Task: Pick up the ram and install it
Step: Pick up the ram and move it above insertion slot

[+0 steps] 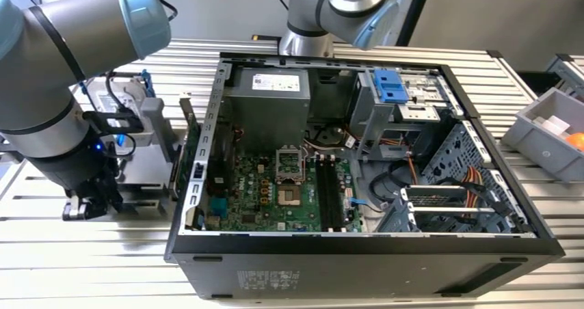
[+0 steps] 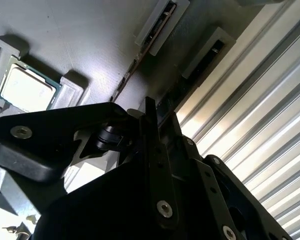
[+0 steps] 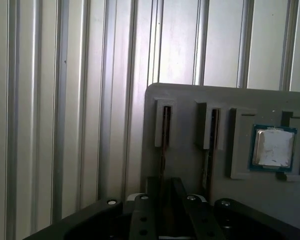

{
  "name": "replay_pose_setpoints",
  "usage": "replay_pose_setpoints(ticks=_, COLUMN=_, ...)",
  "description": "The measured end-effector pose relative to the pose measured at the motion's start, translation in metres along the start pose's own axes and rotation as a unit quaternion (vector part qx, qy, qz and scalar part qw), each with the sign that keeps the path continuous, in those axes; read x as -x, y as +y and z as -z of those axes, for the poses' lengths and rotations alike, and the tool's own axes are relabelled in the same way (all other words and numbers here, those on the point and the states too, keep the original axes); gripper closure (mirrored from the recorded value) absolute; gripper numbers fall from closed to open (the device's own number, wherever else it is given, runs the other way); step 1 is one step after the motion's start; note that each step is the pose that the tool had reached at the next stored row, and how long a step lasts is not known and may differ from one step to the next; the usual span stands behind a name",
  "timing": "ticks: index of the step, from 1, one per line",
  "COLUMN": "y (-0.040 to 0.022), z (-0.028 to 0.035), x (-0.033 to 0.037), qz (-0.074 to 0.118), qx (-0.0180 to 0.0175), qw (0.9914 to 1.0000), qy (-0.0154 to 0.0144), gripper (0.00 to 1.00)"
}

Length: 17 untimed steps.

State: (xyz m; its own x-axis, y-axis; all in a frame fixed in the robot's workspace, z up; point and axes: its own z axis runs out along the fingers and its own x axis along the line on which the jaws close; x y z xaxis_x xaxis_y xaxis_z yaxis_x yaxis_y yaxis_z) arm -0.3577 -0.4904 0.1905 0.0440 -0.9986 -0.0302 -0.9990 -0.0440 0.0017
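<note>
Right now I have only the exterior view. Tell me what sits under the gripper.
Observer: In the first wrist view the gripper is lined up on a ram stick standing on edge in a slot of a grey tray.
Operator: Count the sticks there.
Observer: Two, it seems; a second stick stands in the next slot, parallel to the first.
Operator: Say what else the tray holds.
Observer: A processor lies flat in a recess, beyond the second stick from the gripper's one.
</note>
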Motion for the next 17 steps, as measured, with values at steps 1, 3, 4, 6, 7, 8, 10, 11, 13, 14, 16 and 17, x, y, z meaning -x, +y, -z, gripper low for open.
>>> replay_pose_setpoints(ticks=1, y=0.0000, z=0.0000, x=0.0000, qz=0.000, qx=0.0000, qw=1.00000, qy=0.0000, gripper=0.00)
replay_pose_setpoints(ticks=3, y=0.0000, z=0.0000, x=-0.0001, qz=0.000, qx=0.0000, qw=1.00000, qy=0.0000, gripper=0.00)
replay_pose_setpoints(ticks=4, y=0.0000, z=-0.0001, x=-0.0001, qz=0.000, qx=-0.0001, qw=1.00000, qy=0.0000, gripper=0.00)
replay_pose_setpoints(ticks=6, y=0.0000, z=0.0000, x=-0.0001, qz=0.000, qx=0.0000, qw=1.00000, qy=0.0000, gripper=0.00)
replay_pose_setpoints(ticks=7, y=0.0000, z=0.0000, x=-0.0001, qz=0.000, qx=0.0000, qw=1.00000, qy=0.0000, gripper=0.00)
replay_pose_setpoints(ticks=8, y=0.0000, z=-0.0001, x=-0.0001, qz=0.000, qx=-0.0001, qw=1.00000, qy=0.0000, gripper=0.00)
replay_pose_setpoints(ticks=10, y=0.0000, z=-0.0001, x=-0.0001, qz=0.000, qx=0.0000, qw=1.00000, qy=0.0000, gripper=1.00)
replay_pose_setpoints(ticks=11, y=0.0000, z=-0.0001, x=-0.0001, qz=0.000, qx=-0.0001, qw=1.00000, qy=0.0000, gripper=1.00)
replay_pose_setpoints(ticks=13, y=0.0001, z=0.0000, x=-0.0001, qz=0.000, qx=0.0000, qw=1.00000, qy=0.0000, gripper=1.00)
replay_pose_setpoints(ticks=14, y=0.0001, z=0.0000, x=-0.0001, qz=0.000, qx=0.0000, qw=1.00000, qy=0.0000, gripper=1.00)
replay_pose_setpoints(ticks=16, y=0.0001, z=0.0000, x=-0.0001, qz=0.000, qx=-0.0001, qw=1.00000, qy=0.0000, gripper=1.00)
replay_pose_setpoints(ticks=17, y=0.0001, z=0.0000, x=-0.0001, qz=0.000, qx=0.0000, qw=1.00000, qy=0.0000, gripper=1.00)
